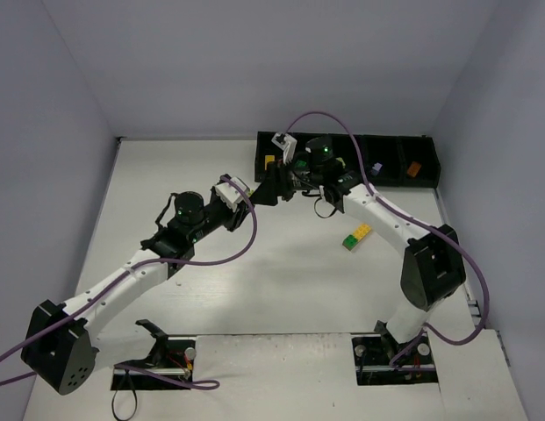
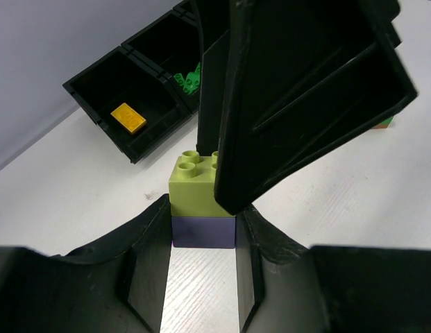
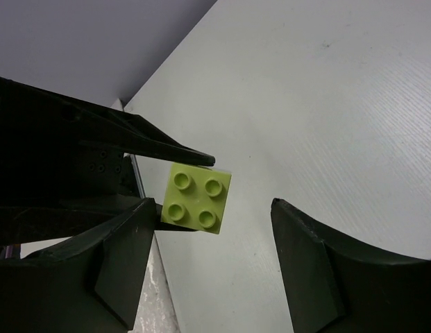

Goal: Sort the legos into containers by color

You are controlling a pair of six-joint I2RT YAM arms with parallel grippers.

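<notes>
A dark lavender studded plastic brick (image 2: 203, 233) is clamped between the jaws of the left gripper (image 2: 203, 218). A lime-green studded plastic brick (image 2: 191, 184) is stacked on it and is straddled by the right gripper (image 3: 214, 208), whose jaws are spread apart. Beyond the left gripper a black plastic compartmented tray (image 2: 104, 90) is seen, with a flat yellow brick (image 2: 128, 116) lying in one compartment.

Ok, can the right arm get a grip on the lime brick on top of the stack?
Probably yes. The right gripper is open astride the lime brick, and the left gripper pinches only the lavender brick beneath it.
</notes>
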